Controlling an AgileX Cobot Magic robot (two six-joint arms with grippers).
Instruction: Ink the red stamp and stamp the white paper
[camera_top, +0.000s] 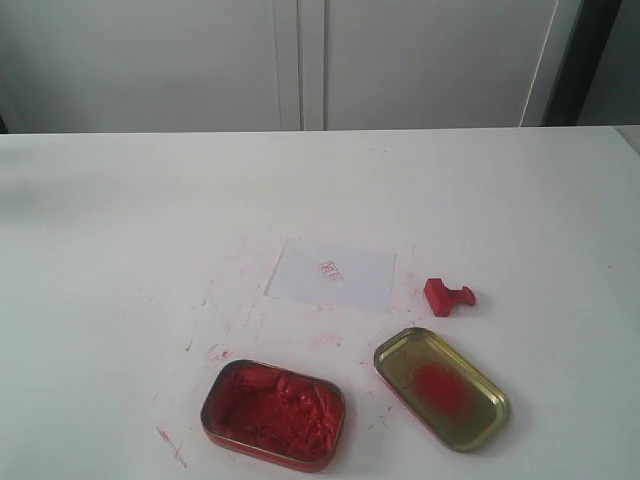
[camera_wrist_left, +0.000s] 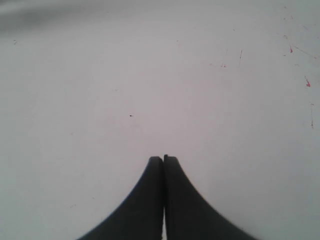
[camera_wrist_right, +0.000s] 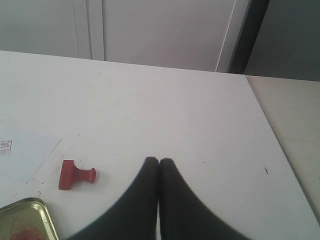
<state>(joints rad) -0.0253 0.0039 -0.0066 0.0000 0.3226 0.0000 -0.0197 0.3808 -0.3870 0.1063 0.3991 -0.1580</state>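
The red stamp (camera_top: 448, 296) lies on its side on the white table, just right of the white paper (camera_top: 332, 273), which carries a faint red mark. The right wrist view shows the stamp (camera_wrist_right: 75, 175) off to one side of my right gripper (camera_wrist_right: 159, 161), whose black fingers are pressed together with nothing between them. A corner of the paper (camera_wrist_right: 20, 150) shows there too. My left gripper (camera_wrist_left: 163, 158) is shut and empty over bare tabletop, with only red specks nearby. Neither gripper appears in the exterior view.
A red tin of lumpy red paste (camera_top: 273, 414) sits near the front edge. Beside it lies the gold rectangular lid (camera_top: 441, 387) with a red smear, its rim also in the right wrist view (camera_wrist_right: 25, 220). Red ink smudges mark the table around the paper. White cabinet doors stand behind the table.
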